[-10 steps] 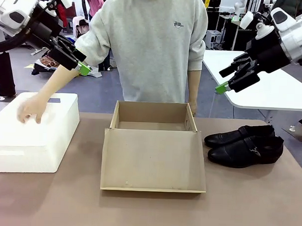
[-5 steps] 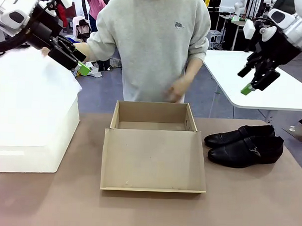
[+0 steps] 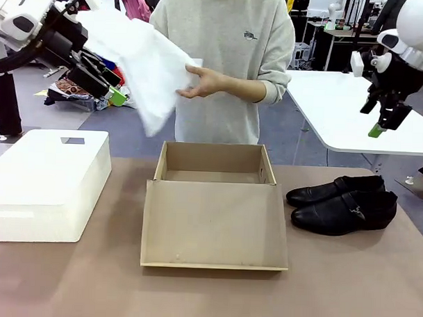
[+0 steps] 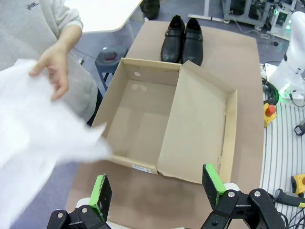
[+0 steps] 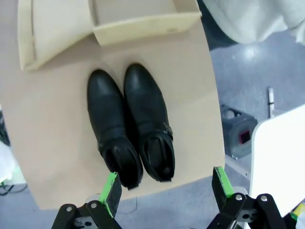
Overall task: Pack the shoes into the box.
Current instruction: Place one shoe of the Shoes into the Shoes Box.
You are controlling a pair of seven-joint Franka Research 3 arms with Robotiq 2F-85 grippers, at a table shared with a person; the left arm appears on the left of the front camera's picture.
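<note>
Front view: the box [image 3: 213,200] open at mid-table, lid flap lying flat toward the robot, plain cardboard inside. The shoes [image 3: 342,201] side by side on the table [image 3: 346,295] just right of the box, toes toward it. Left gripper [image 3: 106,85] high at upper left, right gripper [image 3: 383,123] high above the shoes. White tissue paper [image 3: 142,59] held up by the person's hand [image 3: 204,82]. White plastic box [image 3: 47,184] at left.

Left wrist view: jaws spread wide, empty, above the box.

Right wrist view: jaws parted wide, empty, over the pair's heels.
</note>
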